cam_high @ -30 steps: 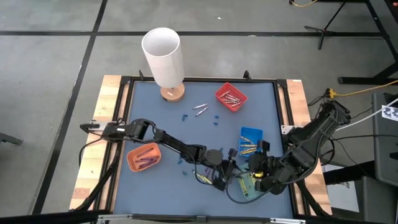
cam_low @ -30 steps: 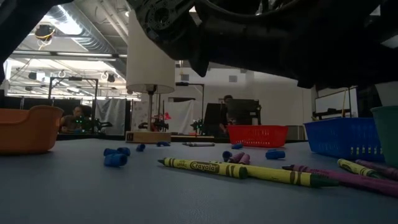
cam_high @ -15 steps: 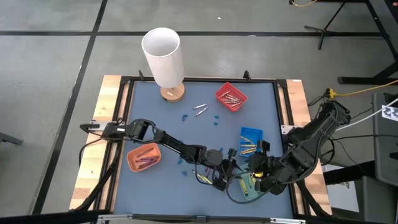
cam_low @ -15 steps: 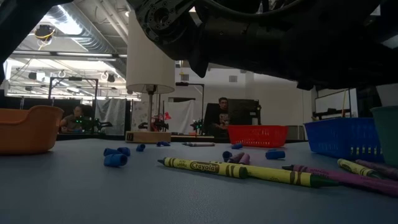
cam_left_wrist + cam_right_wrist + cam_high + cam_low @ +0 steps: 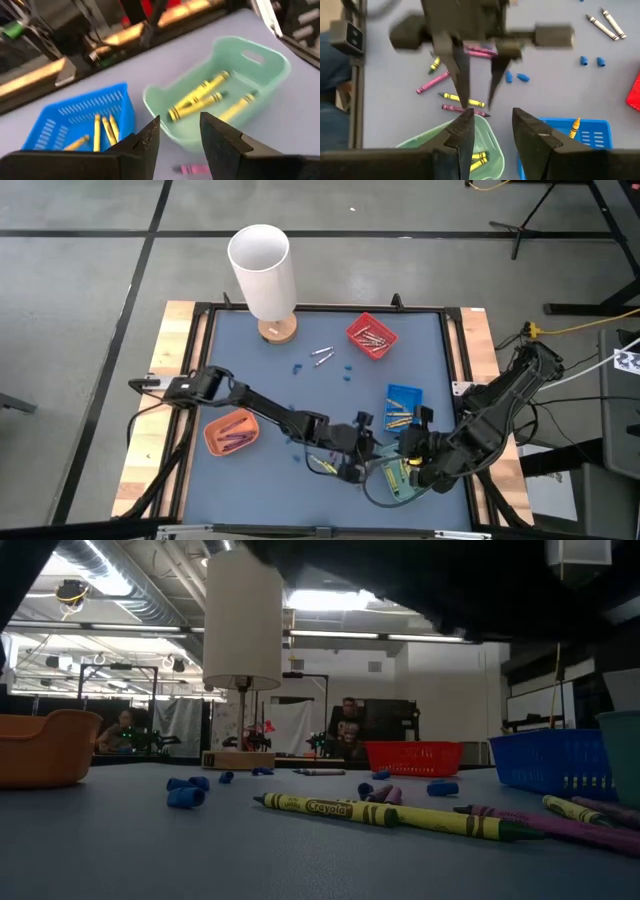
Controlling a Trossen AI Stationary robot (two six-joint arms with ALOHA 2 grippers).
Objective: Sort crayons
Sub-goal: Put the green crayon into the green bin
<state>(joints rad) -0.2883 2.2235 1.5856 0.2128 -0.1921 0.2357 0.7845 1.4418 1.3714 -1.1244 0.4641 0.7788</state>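
Loose crayons lie flat on the blue table near its front edge: a yellow one, pink-purple ones, and a yellow and a purple one in the low view. My left gripper hangs open and empty over them, a pink crayon below its fingers; it also shows in the right wrist view. My right gripper is open and empty above the green tray. The green tray holds yellow crayons, and the blue tray holds gold-orange ones.
A red tray with crayons stands at the far right and an orange tray with purple ones at the left. A white lamp stands at the far edge. Silver crayons and small blue bits lie mid-table.
My left gripper has gone up from the loose crayons; in the low view its dark bulk has lifted nearly out of the picture's top. The crayons have stayed where they lay.
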